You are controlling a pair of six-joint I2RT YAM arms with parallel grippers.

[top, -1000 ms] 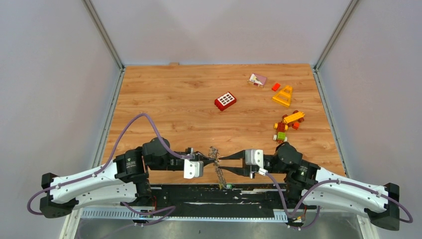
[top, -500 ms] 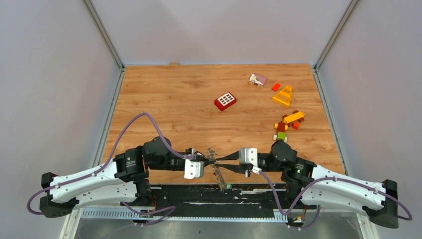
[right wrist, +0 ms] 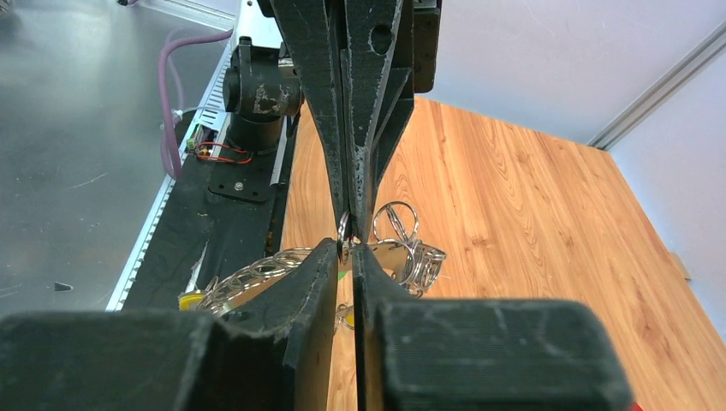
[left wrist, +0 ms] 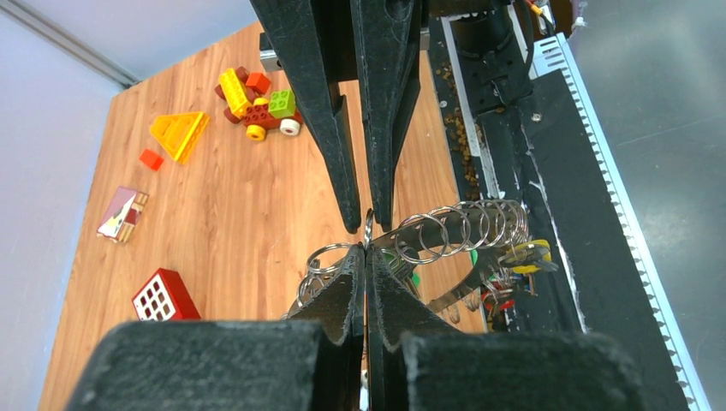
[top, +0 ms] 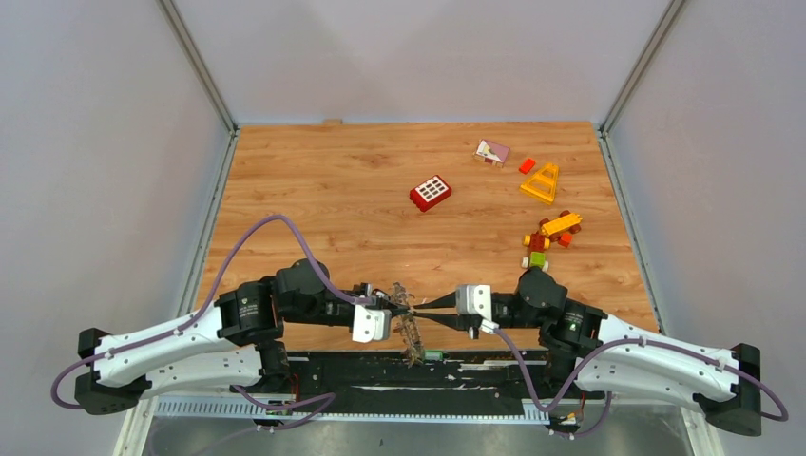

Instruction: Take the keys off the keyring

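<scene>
Two grippers meet tip to tip above the near edge of the table, at work on freeing the keys from the keyring. The left gripper is clamped fully closed on the keyring and holds the bunch clear of the table. The bunch hangs just below the gripper's fingertips, with the keys strung along the ring like a coil. The right gripper faces it head-on, almost touching the left gripper's tips. Its jaws are drawn to a slim gap around a small loop that stands up between the two. No view shows whether the pads already pinch that loop.

The step in hand appears to be singling out one key. The next move would call for a firm pinch on that loop or its key, then working it round to the ring's split once the left gripper has opened and closed again, with little room for misalignment.

Much is hard to read. The big ring is largely masked by keys and loops, and its split is not visible. From above, the bunch is only a dark smudge beneath the grippers. Each wrist view is partly blocked by its own fingers, so which key the loop belongs to is unclear. A red brick and other toy pieces lie well beyond the grippers, apart from the work
</scene>
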